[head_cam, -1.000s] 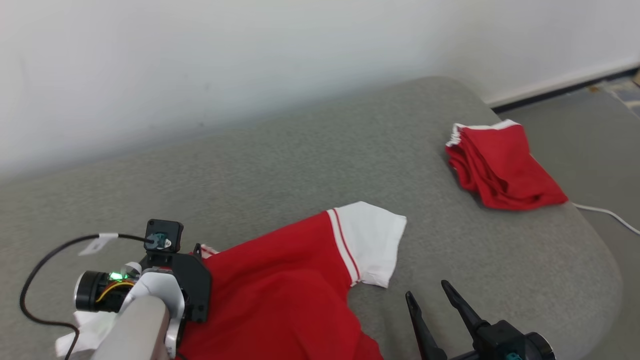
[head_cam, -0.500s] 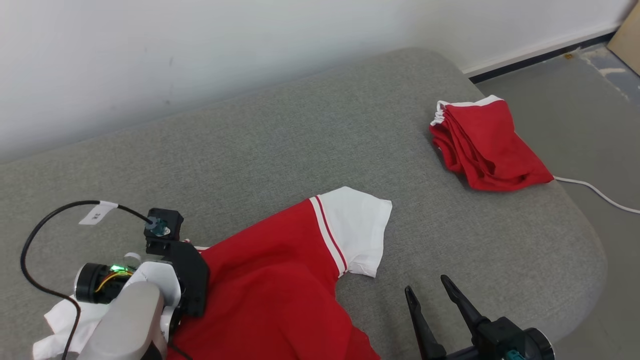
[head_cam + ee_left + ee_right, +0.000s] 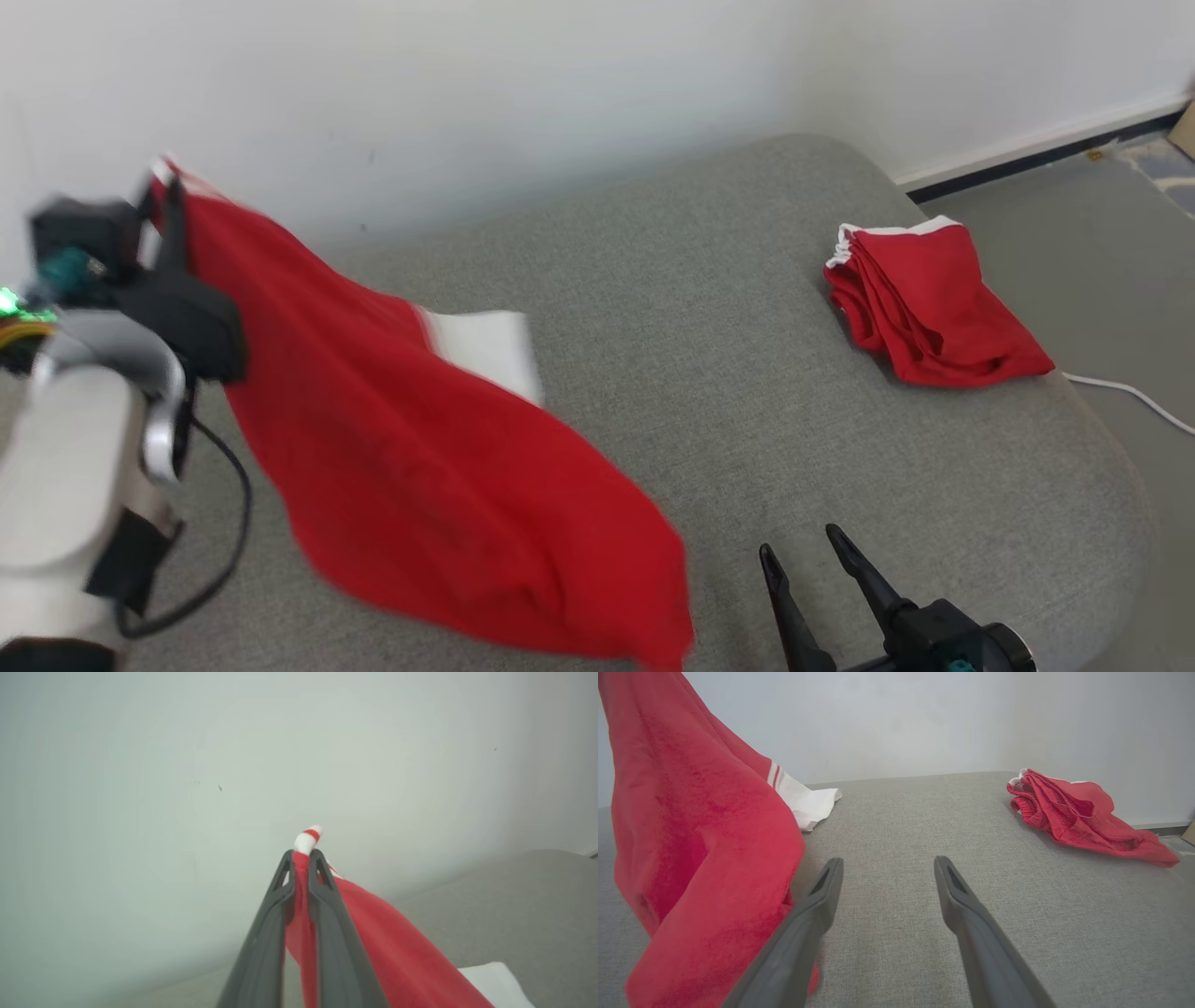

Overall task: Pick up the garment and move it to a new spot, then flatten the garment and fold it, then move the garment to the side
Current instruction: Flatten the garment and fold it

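my left gripper (image 3: 302, 855) is clenched on the red garment (image 3: 397, 952), with white-and-red trim poking out just past the tips and cloth trailing from the jaws down to the grey cushion (image 3: 709, 308). my right gripper (image 3: 887, 868) is spread wide above the cushion. the garment hangs just left of its jaws, and another red garment (image 3: 1078, 812) lies ahead to the right.

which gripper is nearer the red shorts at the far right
Right. The right gripper hovers open in front of the red shorts; the left gripper is far left, gripping the red shirt.
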Motion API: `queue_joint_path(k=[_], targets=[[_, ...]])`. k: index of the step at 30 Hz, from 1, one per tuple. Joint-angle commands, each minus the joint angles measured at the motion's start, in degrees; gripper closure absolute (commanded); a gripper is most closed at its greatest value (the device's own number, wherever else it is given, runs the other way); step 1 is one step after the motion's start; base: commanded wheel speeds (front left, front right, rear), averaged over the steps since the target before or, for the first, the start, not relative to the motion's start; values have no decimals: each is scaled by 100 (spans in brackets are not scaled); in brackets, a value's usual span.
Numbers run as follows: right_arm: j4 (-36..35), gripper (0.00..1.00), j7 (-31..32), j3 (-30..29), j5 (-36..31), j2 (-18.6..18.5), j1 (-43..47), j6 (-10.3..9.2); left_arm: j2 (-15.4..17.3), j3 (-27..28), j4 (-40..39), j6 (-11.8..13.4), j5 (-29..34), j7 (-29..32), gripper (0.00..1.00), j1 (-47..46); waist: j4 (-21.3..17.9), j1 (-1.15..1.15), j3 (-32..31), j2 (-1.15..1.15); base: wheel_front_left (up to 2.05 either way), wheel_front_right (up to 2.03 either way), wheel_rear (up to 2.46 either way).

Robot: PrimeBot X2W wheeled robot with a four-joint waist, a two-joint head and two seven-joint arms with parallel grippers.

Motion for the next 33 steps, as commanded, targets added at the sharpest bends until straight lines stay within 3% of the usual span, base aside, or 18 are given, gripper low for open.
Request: queue_joint_path(k=[1,6,11,16,22,23,24,29,33], targets=[[3,0,-17,-31,27,-1,62,-14,121,40,-266,30,53,-80,100,-176,47,-1,-116,-1,0,0,0],[-17,0,-39,-59,77,1,133,-14,613,101,-1447,152,309,10,100,-499,122,-1,-261,-1,0,0,0],[29,0,-65,-4,164,2,159,-14,752,-38,-2562,243,494,320,100,-527,192,-1,-342,-1,0,0,0],[68,0,-95,16,199,0,128,-14,79,-603,-3023,155,236,551,100,47,267,-1,-323,-1,0,0,0],[79,0,-83,101,176,0,-4,-14,-1311,-1448,-2086,-77,-386,266,100,1029,216,-1,-221,-1,0,0,0],[82,0,-71,134,176,1,-26,-14,-1446,-1594,-1867,-187,-519,154,55,1145,180,-1,-198,-1,0,0,0],[89,0,-68,149,165,1,-46,-14,-1542,-1685,-1614,-268,-693,122,0,1273,152,-1,-188,-1,0,0,0],[113,0,-66,12,96,2,-1,-14,-1692,-2366,-1261,-709,-1621,-279,0,1478,170,-1,-165,-1,0,0,0],[92,0,-57,-35,62,2,52,-14,-1670,-2580,-1287,-692,-2182,-440,0,1426,279,-1,-188,-1,0,0,0]])
